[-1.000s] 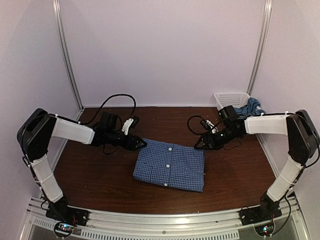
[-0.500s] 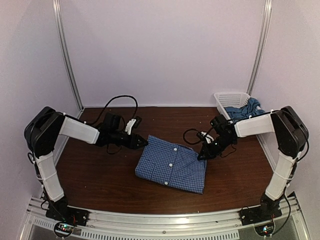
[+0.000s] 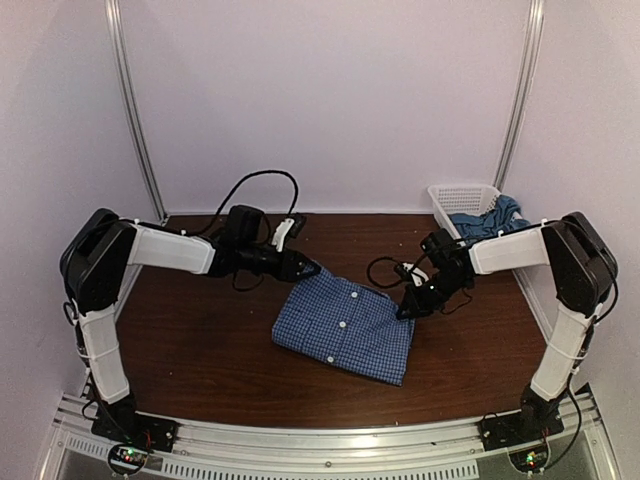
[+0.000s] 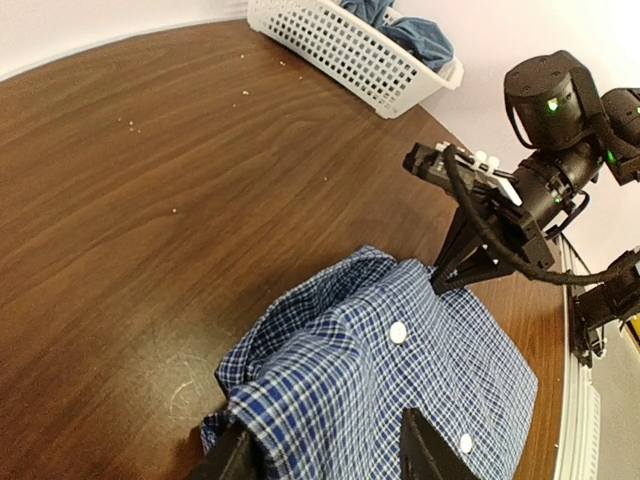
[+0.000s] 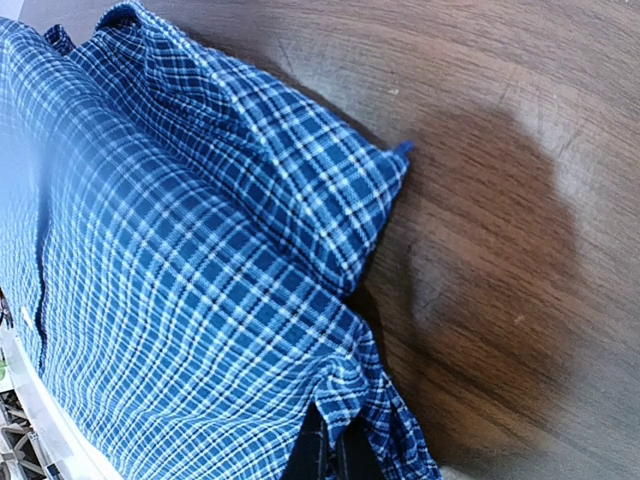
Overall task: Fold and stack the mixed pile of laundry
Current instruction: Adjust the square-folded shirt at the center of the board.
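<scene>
The blue-and-white fine-checked collared button shirt point(image 3: 345, 325) lies mid-way across the dark brown wood-grain bench point(image 3: 190, 360). It is a rough folded rectangle, buttons up, and skewed against the bench edge.

At its far right corner the right tool point(image 3: 403, 311) is clenched on the cloth, which puckers up into the tip. A little farther back, the left tool point(image 3: 310, 268) straddles the far left corner by the collar, with one of its fingers point(image 4: 235, 455) on each side of a thick fold. The wrist view does not settle whether they squeeze that fold or merely flank it.

The step in hand looks like taking the collar end by both corners, to fold it over or square it up. To do it well, the left tool should bite through every layer before anything rises, since a top-layer pinch would peel the fold open. Both corners should then lift together at one height, with light tension between them so the edge stays straight. That edge should come down parallel to the near hem before either tool lets go.

In the far right corner, the white plastic lattice basket point(image 3: 462, 197) holds the plain teal-blue t-shirt point(image 3: 495, 213), which spills over its rim and is not yet folded.
</scene>
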`<move>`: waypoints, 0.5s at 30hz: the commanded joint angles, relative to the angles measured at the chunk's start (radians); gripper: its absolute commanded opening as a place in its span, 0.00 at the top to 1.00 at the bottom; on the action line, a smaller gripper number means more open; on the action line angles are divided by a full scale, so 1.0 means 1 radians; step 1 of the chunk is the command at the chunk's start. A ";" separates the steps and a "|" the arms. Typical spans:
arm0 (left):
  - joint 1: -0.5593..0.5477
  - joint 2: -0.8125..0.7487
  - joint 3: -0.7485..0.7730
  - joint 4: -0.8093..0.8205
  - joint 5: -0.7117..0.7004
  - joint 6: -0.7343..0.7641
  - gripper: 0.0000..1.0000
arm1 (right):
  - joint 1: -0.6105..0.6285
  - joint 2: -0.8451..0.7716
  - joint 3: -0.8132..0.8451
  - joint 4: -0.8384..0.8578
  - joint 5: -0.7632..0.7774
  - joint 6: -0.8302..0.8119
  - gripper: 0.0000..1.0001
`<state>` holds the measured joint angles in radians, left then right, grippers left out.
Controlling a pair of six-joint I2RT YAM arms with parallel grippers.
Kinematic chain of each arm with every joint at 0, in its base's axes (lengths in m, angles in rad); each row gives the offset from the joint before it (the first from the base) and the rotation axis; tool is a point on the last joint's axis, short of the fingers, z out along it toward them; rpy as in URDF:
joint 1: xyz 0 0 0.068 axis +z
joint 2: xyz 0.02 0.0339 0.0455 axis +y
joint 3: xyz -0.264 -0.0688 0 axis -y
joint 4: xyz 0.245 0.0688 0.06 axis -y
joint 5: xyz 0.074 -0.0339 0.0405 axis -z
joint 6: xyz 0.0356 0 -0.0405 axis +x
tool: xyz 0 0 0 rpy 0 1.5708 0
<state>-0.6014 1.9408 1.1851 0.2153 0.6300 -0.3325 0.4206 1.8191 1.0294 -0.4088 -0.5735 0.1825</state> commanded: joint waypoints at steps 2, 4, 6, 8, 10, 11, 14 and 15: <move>0.006 -0.010 -0.025 0.019 -0.027 0.009 0.48 | 0.002 -0.055 -0.005 0.004 0.044 -0.009 1.00; 0.008 -0.008 -0.024 0.001 -0.074 0.009 0.44 | 0.005 -0.086 -0.002 -0.004 0.037 -0.008 1.00; 0.011 0.010 -0.018 -0.013 -0.116 0.009 0.42 | 0.009 -0.109 0.007 -0.023 0.038 -0.009 1.00; 0.012 0.033 -0.010 -0.020 -0.131 0.003 0.41 | 0.010 -0.129 0.009 -0.040 0.047 -0.007 1.00; 0.012 0.057 -0.001 -0.015 -0.123 -0.007 0.41 | 0.010 -0.141 0.008 -0.049 0.052 -0.001 1.00; 0.012 0.067 0.003 -0.014 -0.120 -0.011 0.41 | 0.010 -0.143 0.008 -0.055 0.054 0.000 1.00; 0.012 0.085 0.005 -0.004 -0.117 -0.030 0.39 | 0.012 -0.150 0.003 -0.061 0.058 0.004 1.00; 0.012 0.090 0.007 -0.003 -0.118 -0.035 0.37 | 0.012 -0.153 0.003 -0.061 0.058 0.006 1.00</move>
<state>-0.5953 1.9999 1.1721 0.1997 0.5278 -0.3420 0.4240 1.6943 1.0290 -0.4465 -0.5449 0.1837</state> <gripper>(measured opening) 0.606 0.015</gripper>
